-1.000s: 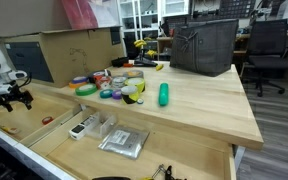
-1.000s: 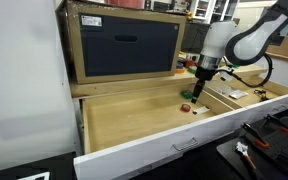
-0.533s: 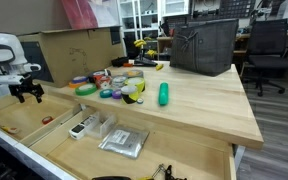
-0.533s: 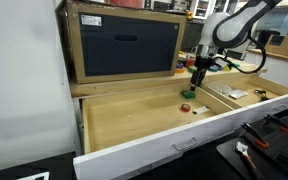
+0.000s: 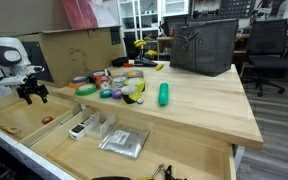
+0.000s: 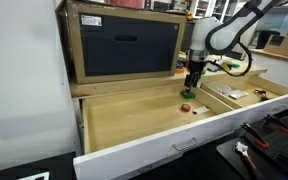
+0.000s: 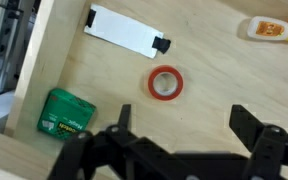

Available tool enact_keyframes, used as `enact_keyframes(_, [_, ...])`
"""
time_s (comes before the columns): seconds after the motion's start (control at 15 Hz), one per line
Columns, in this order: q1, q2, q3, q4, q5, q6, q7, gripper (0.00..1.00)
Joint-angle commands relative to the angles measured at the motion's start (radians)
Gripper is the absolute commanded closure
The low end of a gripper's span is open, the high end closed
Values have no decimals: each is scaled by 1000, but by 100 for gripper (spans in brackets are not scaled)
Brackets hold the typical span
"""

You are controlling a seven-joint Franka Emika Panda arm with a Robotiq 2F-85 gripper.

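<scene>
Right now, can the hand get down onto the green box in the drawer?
Probably yes. The hand is open above the drawer, and nothing lies over the green box. The box sits close to the side wall, which may crowd one finger; the red ring lies apart.

The drawer (image 7: 214,60) is pale wood, smooth and matt, with a faint grain. The gripper (image 7: 181,118) looks like black matt plastic (it could be coated metal). The small box (image 7: 66,112) has a green printed face with a slight gloss. The ring (image 7: 165,83) is shiny red plastic, and the strip (image 7: 124,32) is flat, white and matt. In an exterior view the tabletop (image 5: 204,105) is sealed wood with a soft sheen, the box (image 5: 74,50) is raw cardboard, and the bag (image 5: 204,45) is grey cloth.
</scene>
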Motion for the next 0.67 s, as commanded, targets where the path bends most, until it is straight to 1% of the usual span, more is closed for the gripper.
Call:
enact_keyframes(0.0, [73,93,-61,109,-91,-60,97,0])
enact_keyframes(0.13, [105,139,-99,144,-166,-55,115,0])
enact_keyframes(0.33, [135,192,-141,167,-279,-32,81,0])
enact_keyframes(0.6, [153,248,-169,169,-417,7,34,0])
